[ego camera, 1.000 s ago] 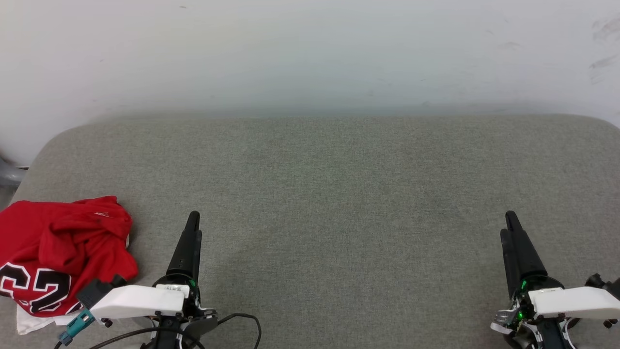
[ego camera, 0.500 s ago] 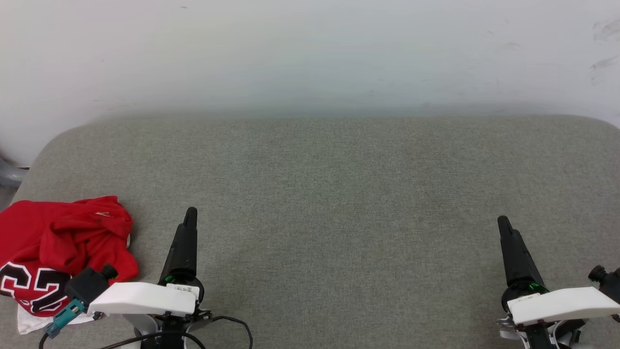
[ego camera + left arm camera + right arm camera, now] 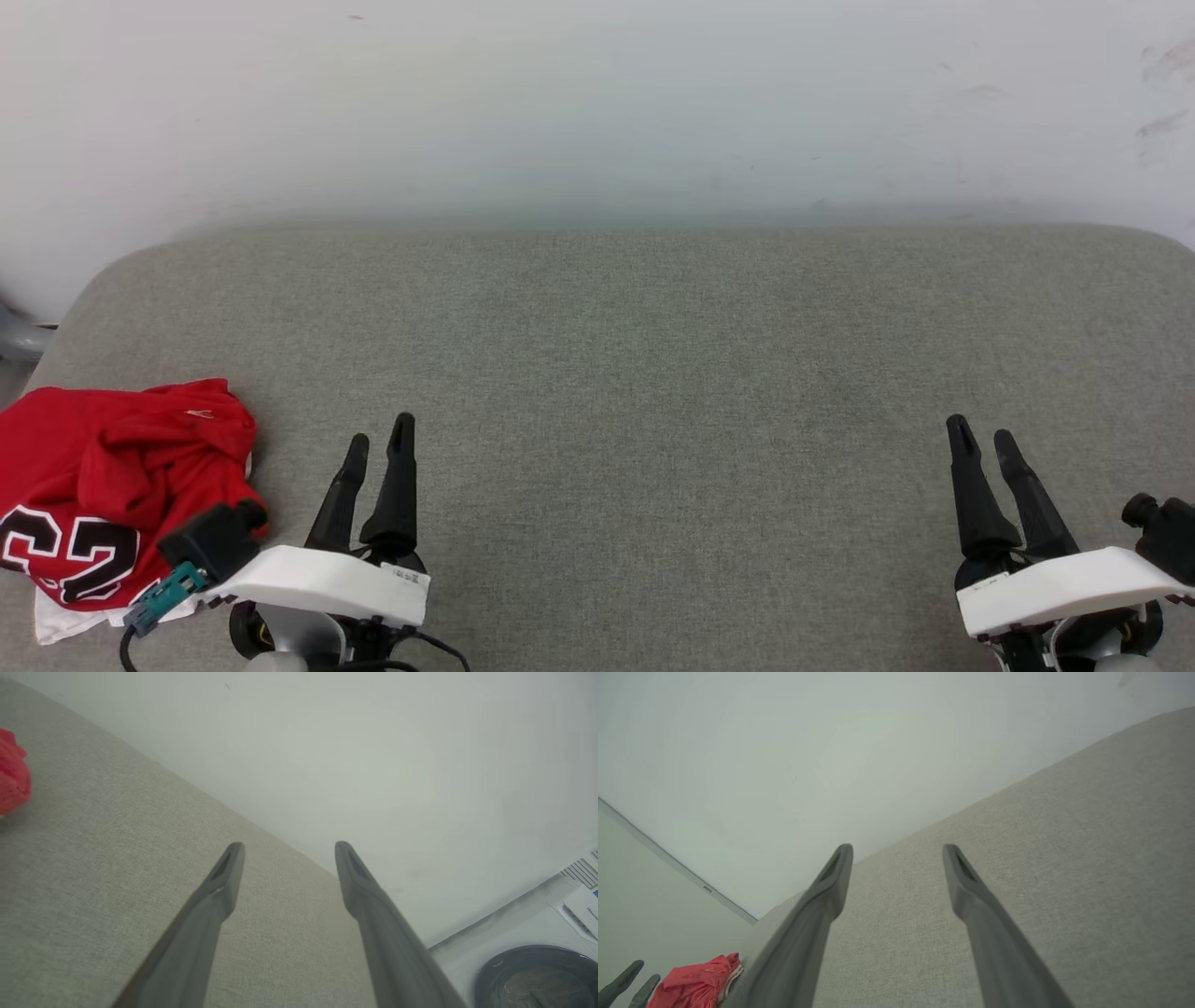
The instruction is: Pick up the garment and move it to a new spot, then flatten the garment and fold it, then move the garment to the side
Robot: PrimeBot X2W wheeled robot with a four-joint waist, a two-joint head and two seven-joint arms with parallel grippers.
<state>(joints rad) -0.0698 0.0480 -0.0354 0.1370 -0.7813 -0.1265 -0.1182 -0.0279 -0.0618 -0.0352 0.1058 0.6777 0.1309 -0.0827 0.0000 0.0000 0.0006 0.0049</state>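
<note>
At the far left, the garment (image 3: 121, 485) lay in a crumpled red heap near the front corner of the grey fabric surface (image 3: 653, 373), with its black numbers facing up on the near side and a bit of white poking out beneath. Bunched like that, it showed no clear long axis to line up with. Just to its right was the left pincer (image 3: 381, 429), fingers spread wide and holding nothing, pointing away toward the wall (image 3: 597, 112) rather than at the cloth. The heap sat off to that pincer's left, level with its wrist, so I judged that arm would have to swing leftward to reach it. Far across the bare middle, the right pincer (image 3: 980, 427) stood equally wide and empty, well apart from the garment and clearly the farther of the two.
</note>
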